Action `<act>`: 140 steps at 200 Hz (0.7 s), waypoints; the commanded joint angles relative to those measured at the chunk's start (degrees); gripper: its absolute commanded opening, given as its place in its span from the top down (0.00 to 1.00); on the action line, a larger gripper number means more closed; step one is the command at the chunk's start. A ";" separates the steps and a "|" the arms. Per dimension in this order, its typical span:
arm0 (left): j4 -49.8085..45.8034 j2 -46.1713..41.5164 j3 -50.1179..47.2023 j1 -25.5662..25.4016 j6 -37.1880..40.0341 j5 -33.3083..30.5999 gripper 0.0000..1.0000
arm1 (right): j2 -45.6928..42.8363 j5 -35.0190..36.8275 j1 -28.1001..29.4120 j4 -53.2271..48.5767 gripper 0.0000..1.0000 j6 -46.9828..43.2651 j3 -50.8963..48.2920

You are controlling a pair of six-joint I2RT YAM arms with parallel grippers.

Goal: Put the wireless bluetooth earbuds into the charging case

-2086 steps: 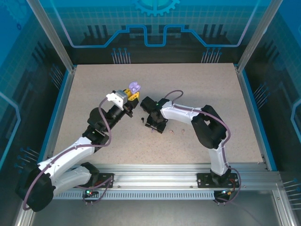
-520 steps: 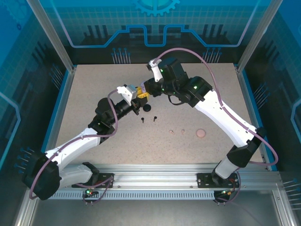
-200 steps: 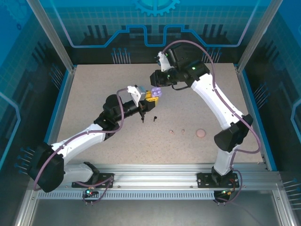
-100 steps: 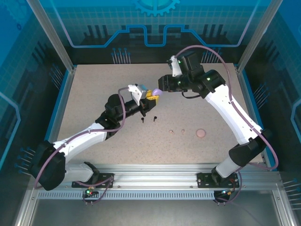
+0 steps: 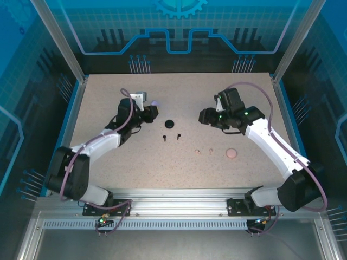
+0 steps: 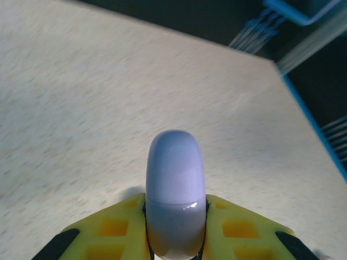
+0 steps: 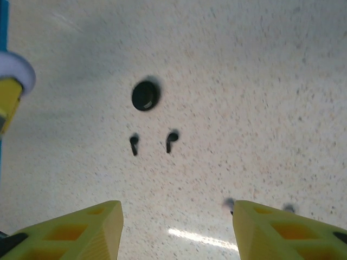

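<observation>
Two black earbuds [image 5: 164,139] (two pink earbuds [image 5: 198,152])

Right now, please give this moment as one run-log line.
left claw: shut on lilac case | right claw: open, empty | black case, black buds, pink buds, pink case: on table

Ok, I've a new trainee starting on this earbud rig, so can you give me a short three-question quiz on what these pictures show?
1. True or false: the left gripper is clamped on the lilac case.
2. How many black earbuds lie loose on the table? A one, B two, C four.
3. Fill in: the right gripper has its jaws ____, with nothing between them.
Key: 1 true; 2 B; 3 open.
</observation>
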 commanded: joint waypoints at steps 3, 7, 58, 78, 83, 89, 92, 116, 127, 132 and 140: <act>-10.97 5.65 6.72 2.50 -2.52 3.94 1.00 | -2.91 -1.44 1.03 5.29 0.42 2.73 -4.11; -12.20 6.73 7.63 2.86 -2.07 4.41 1.00 | -3.00 -1.52 1.21 5.59 0.42 2.81 -4.69; -24.09 21.11 19.07 7.53 1.21 14.23 1.00 | -4.81 -0.85 3.20 6.34 0.41 3.31 -7.93; -29.19 25.38 23.88 8.81 3.29 16.65 1.00 | -5.50 -0.63 3.41 6.08 0.41 3.34 -8.43; -30.48 26.29 24.92 9.10 3.83 16.67 1.00 | -5.74 -0.39 3.43 6.00 0.41 3.30 -8.48; -31.82 27.20 26.03 9.33 4.51 16.55 1.00 | -6.02 -0.31 3.48 5.90 0.41 3.29 -8.56; -32.48 27.59 26.53 9.50 4.78 16.52 1.00 | -6.09 -0.24 3.57 5.79 0.41 3.29 -8.65; -37.00 30.81 30.28 10.78 6.49 16.32 1.00 | -7.09 0.38 3.91 5.16 0.41 3.30 -8.79; -38.93 32.24 31.99 11.19 7.40 16.32 0.95 | -7.46 0.66 4.05 4.77 0.40 3.28 -8.75; -40.14 32.88 32.68 11.45 7.79 16.11 0.92 | -7.62 0.82 4.08 4.61 0.40 3.27 -8.71; -41.55 33.71 33.68 11.62 8.53 15.70 0.87 | -7.82 0.99 4.26 4.45 0.40 3.37 -8.73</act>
